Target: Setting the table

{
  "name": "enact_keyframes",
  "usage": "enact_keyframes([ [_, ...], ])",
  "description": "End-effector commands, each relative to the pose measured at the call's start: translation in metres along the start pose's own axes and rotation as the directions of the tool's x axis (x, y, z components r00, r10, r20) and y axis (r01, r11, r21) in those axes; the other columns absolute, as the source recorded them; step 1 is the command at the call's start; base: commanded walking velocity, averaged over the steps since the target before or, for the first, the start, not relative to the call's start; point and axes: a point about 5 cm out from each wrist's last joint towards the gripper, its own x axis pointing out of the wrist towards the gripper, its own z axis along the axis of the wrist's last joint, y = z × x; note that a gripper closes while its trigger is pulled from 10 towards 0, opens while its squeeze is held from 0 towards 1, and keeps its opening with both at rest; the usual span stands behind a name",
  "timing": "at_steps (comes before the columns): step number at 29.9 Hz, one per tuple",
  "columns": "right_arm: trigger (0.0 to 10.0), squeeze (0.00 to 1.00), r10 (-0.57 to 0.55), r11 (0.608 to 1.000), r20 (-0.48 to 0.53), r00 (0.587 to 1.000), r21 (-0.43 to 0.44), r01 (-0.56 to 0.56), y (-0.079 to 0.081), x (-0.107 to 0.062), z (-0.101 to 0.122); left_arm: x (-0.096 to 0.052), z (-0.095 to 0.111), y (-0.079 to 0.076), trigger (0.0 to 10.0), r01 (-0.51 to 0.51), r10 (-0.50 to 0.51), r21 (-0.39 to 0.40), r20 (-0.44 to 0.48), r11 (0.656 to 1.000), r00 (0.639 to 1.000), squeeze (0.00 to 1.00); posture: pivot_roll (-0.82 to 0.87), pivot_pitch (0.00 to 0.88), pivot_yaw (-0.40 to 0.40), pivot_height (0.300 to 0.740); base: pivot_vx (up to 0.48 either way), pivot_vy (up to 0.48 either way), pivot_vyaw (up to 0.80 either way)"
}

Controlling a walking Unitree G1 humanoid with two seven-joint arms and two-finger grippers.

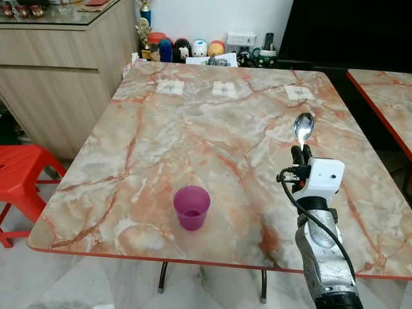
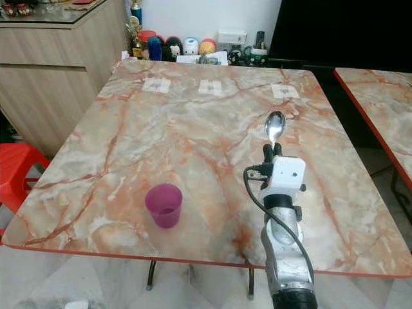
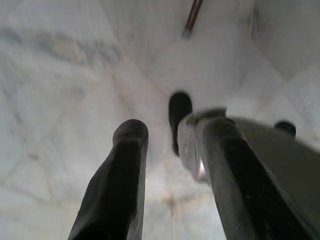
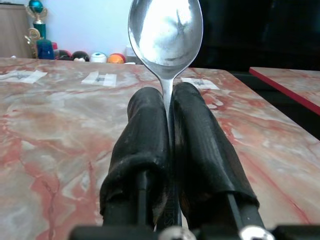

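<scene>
Sticking up from the right gripper (image 1: 300, 152), a metal spoon (image 1: 304, 128) is pinched by its handle between the closed black fingers (image 4: 150, 145), bowl uppermost, above the marble table (image 1: 193, 129). A purple cup (image 1: 191, 207) stands at eight o'clock from it, near the table's front edge. The left gripper (image 3: 170, 150) hangs over pale floor, fingers apart, holding nothing.

Home dining room; marble table (image 1: 193, 129)

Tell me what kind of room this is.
Probably a home dining area: a marble-patterned table holding a purple cup, a red plastic stool beside it, and a wooden sideboard. The right tool holds a spoon.
</scene>
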Motion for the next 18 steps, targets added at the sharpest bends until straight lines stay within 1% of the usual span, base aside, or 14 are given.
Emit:
enact_keyframes([
  [1,10.0,0.00,-0.007,1.000,0.033,0.999,0.002,0.007,-0.0011,0.0027,0.0094,-0.0018,-0.0090,-0.0021,10.0,0.006,-0.005,0.017,-0.038,1.000,0.999,0.00,0.08,0.073,-0.062,0.740,0.000,-0.322,0.00],
  [8,10.0,0.00,-0.021,1.000,0.012,1.000,0.012,0.021,-0.0027,0.0054,0.0078,-0.0016,-0.0116,-0.0050,10.0,0.003,-0.003,0.013,-0.062,1.000,0.998,0.00,0.08,0.071,-0.068,0.740,0.000,-0.363,0.00],
  [14,10.0,0.00,-0.021,1.000,0.018,1.000,0.022,0.020,-0.0017,0.0050,0.0086,-0.0019,-0.0127,-0.0051,10.0,0.011,-0.010,0.020,-0.069,1.000,0.998,0.00,0.07,0.071,-0.064,0.740,0.000,-0.369,-0.77],
  [18,10.0,0.00,-0.017,1.000,0.021,1.000,0.010,0.017,-0.0010,0.0042,0.0088,-0.0021,-0.0133,-0.0051,10.0,0.015,-0.013,0.030,-0.071,0.999,0.997,0.00,0.07,0.077,-0.061,0.740,0.000,-0.368,0.00],
])
